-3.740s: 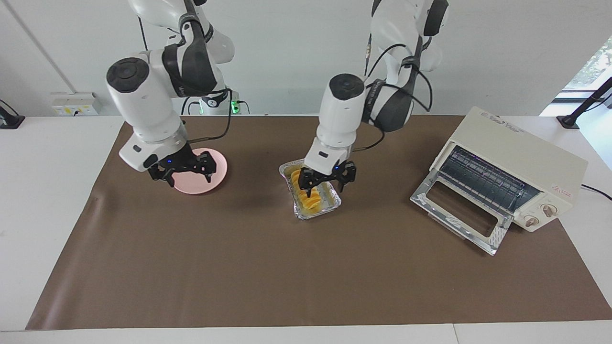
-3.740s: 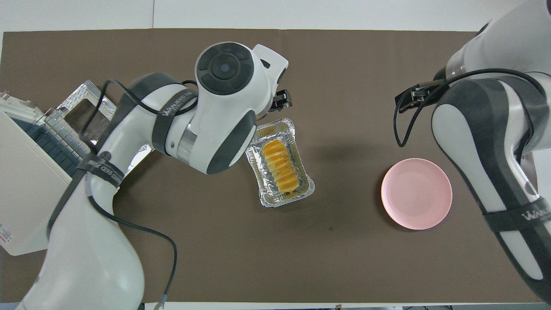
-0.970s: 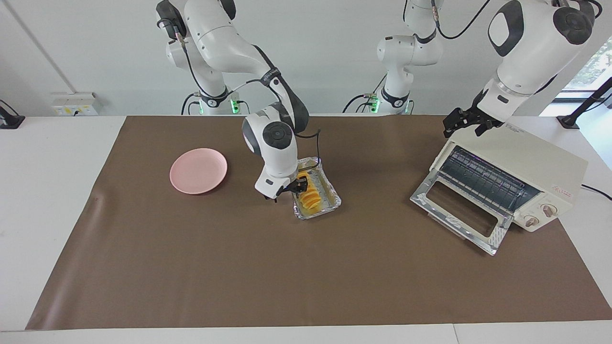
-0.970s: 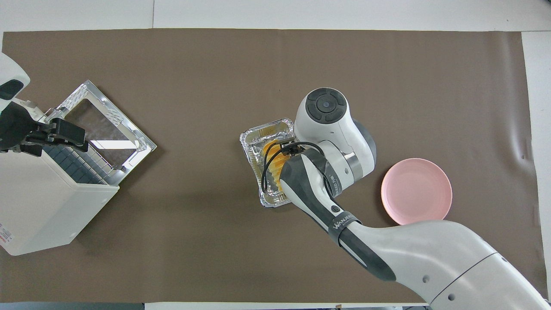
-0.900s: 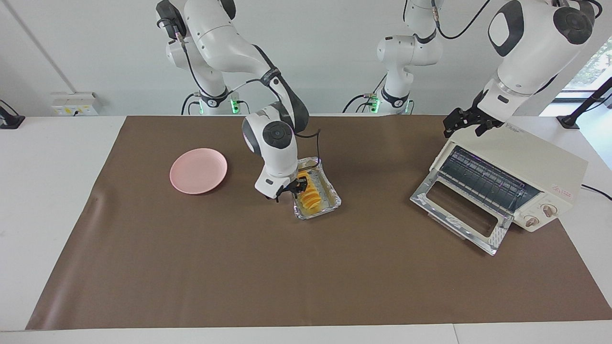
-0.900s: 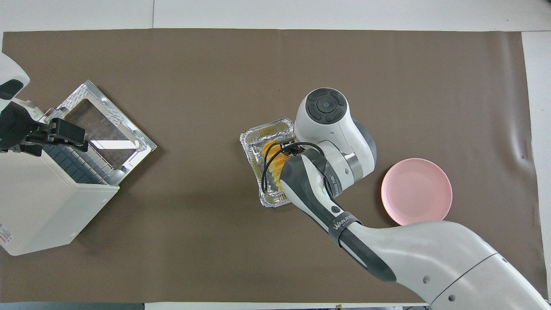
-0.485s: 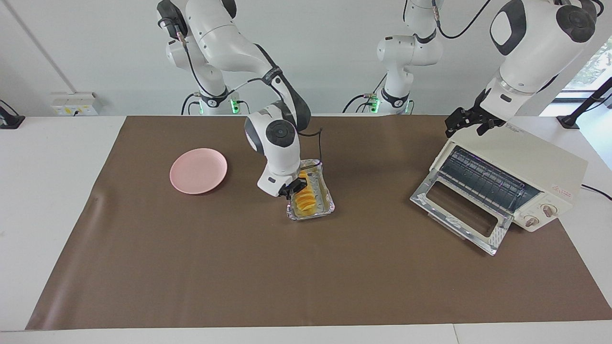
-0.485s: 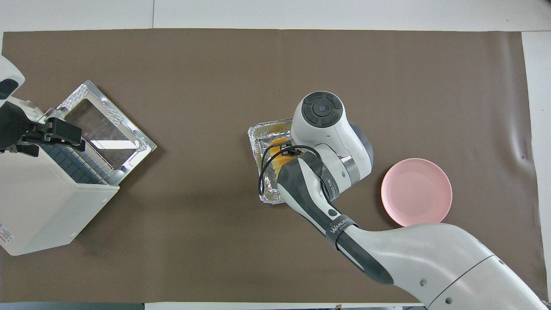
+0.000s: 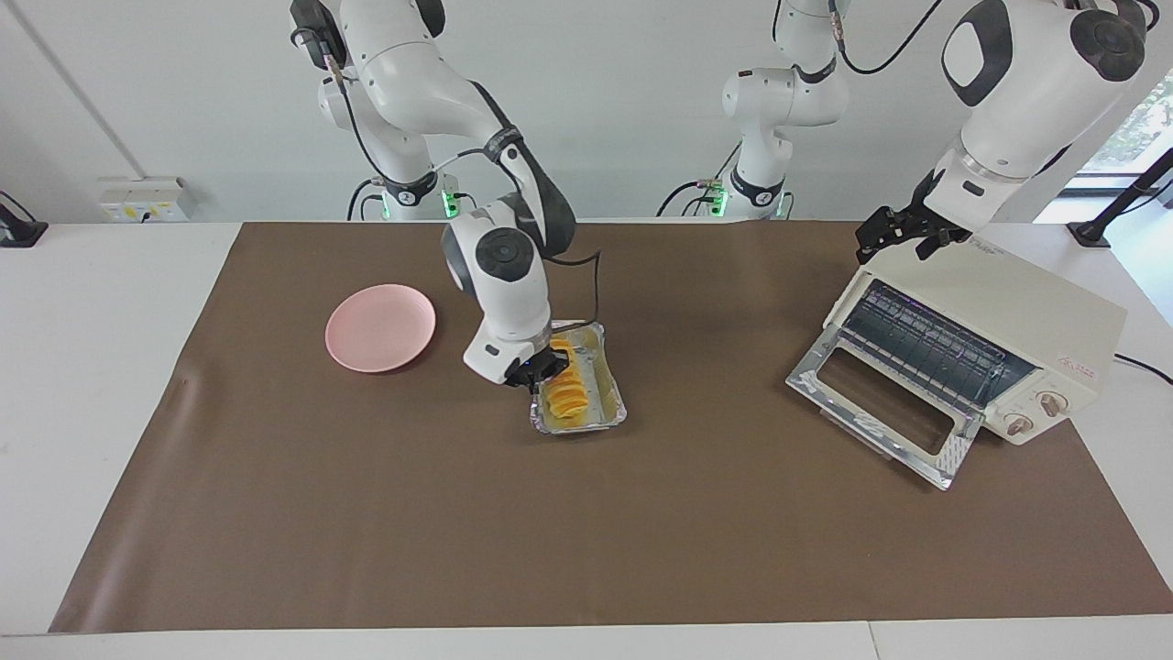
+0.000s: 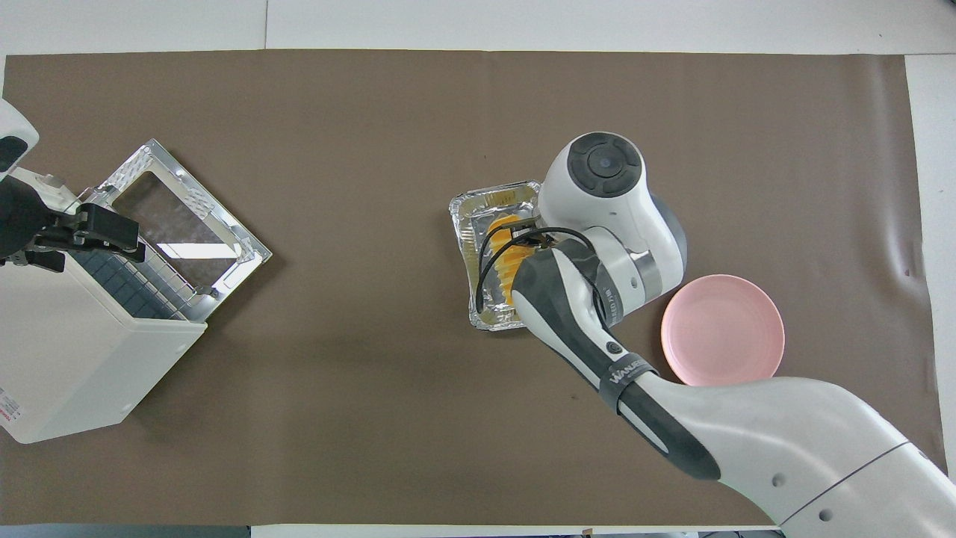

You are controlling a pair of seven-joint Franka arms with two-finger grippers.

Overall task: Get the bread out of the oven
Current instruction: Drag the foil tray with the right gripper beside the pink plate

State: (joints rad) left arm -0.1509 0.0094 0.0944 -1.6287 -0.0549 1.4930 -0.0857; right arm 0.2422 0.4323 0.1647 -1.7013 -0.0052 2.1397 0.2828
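Note:
The bread (image 9: 566, 390), a ridged golden-yellow loaf, lies in a silver foil tray (image 9: 612, 405) in the middle of the mat, outside the oven. My right gripper (image 9: 536, 374) is down at the tray's rim on the plate's side and is shut on it. In the overhead view the right arm covers that gripper; the bread (image 10: 506, 258) and tray (image 10: 467, 217) show beside it. The cream-white oven (image 9: 1008, 302) stands at the left arm's end with its door (image 9: 880, 403) folded down and open. My left gripper (image 9: 898, 240) hangs open over the oven's open front.
A round pink plate (image 9: 380, 327) lies bare on the mat toward the right arm's end, beside the tray. The brown mat (image 9: 550, 532) covers the table. In the overhead view the oven (image 10: 67, 359) and its open door (image 10: 179, 217) fill the left arm's end.
The left arm has left the tray and gone up over the oven. The right gripper came to the tray, shut on its rim and has slid tray and bread toward the plate.

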